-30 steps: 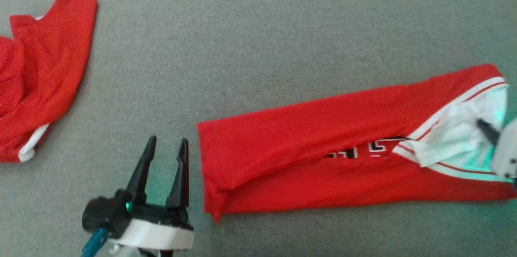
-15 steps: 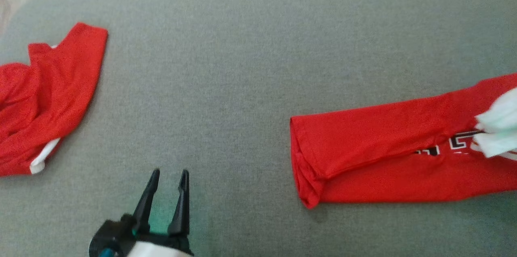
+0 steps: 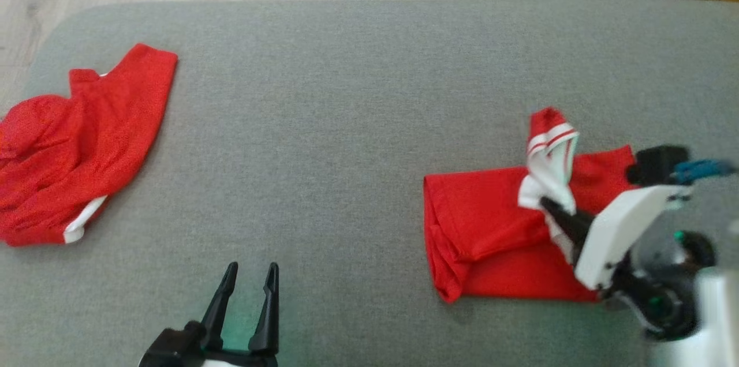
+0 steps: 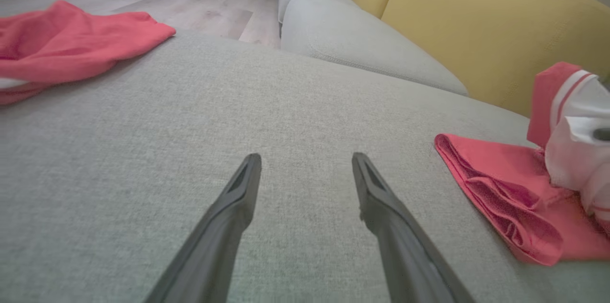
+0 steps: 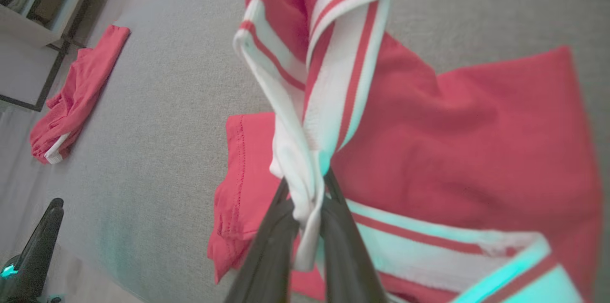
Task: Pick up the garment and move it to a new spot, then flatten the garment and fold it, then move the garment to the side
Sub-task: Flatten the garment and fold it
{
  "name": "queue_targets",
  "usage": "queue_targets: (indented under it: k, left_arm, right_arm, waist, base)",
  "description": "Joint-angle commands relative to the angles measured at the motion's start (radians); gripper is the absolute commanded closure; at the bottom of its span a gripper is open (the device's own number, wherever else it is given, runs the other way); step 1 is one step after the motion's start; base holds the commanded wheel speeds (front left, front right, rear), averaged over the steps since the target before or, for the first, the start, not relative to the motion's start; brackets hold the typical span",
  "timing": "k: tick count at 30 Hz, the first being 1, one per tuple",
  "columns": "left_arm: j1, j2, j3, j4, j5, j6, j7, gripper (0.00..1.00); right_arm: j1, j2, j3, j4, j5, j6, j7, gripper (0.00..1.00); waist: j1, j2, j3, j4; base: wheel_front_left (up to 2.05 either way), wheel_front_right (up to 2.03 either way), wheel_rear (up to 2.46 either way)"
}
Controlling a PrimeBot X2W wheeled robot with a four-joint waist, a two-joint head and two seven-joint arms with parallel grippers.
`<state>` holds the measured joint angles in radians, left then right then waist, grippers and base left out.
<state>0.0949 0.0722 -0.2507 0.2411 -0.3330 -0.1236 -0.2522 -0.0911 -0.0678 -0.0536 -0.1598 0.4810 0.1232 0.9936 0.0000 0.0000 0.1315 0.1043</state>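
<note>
My right fingers [image 3: 563, 217], reaching in from the right, have carried the white striped end of the shirt [image 3: 491, 228] back over its red half on the sofa [image 3: 346, 124] and stay clenched on it, while my left fingers [image 3: 219, 298] hover spread.

No legible text or markings

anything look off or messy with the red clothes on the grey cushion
Yes. The white striped trim of the half-folded red garment sticks up bunched, pinched in the right claw, not lying flat. The other red garment lies crumpled at the left end of the cushion.
</note>
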Motion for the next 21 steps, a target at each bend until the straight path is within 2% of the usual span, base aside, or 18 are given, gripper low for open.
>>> queue_targets:
  k: [1, 8, 17, 18, 19, 20, 21]
  left_arm:
    - [-0.021, -0.010, 0.041, -0.018, 0.009, -0.003, -0.009, 0.00]
    - [0.006, -0.019, 0.025, -0.002, 0.012, -0.005, -0.009, 0.00]
    - [0.007, -0.021, 0.035, 0.005, 0.016, -0.005, -0.010, 0.00]
    - [0.007, -0.021, 0.037, 0.006, 0.016, -0.006, -0.010, 0.00]
    - [0.007, -0.021, 0.038, 0.007, 0.016, -0.006, -0.010, 0.00]
    - [0.008, -0.021, 0.039, 0.008, 0.016, -0.006, -0.010, 0.00]
    - [0.010, -0.022, 0.037, 0.010, 0.013, -0.006, -0.010, 0.00]
  right_arm:
    - [-0.023, 0.010, 0.047, 0.023, -0.005, 0.008, -0.071, 1.00]
    - [-0.037, 0.017, 0.189, 0.225, 0.092, 0.008, -0.283, 1.00]
    - [-0.081, 0.017, 0.268, 0.316, 0.123, 0.008, -0.376, 1.00]
    - [-0.085, 0.017, 0.275, 0.321, 0.138, 0.008, -0.389, 0.91]
    - [-0.089, 0.017, 0.284, 0.321, 0.157, 0.008, -0.408, 0.52]
    - [-0.091, 0.017, 0.294, 0.323, 0.182, 0.008, -0.425, 0.00]
    - [-0.091, 0.017, 0.306, 0.325, 0.216, 0.008, -0.439, 0.00]
  waist:
    - [0.0000, 0.0000, -0.006, 0.012]
    - [0.0000, 0.0000, -0.020, 0.028]
    - [0.0000, 0.0000, -0.020, 0.027]
    - [0.0000, 0.0000, -0.021, 0.025]
    - [0.0000, 0.0000, -0.022, 0.023]
    - [0.0000, 0.0000, -0.024, 0.020]
    - [0.0000, 0.0000, -0.027, 0.018]
  base:
    - [0.00, 0.00, 0.00]
    - [0.00, 0.00, 0.00]
    - [0.00, 0.00, 0.00]
    - [0.00, 0.00, 0.00]
    - [0.00, 0.00, 0.00]
    - [0.00, 0.00, 0.00]
    - [0.00, 0.00, 0.00]
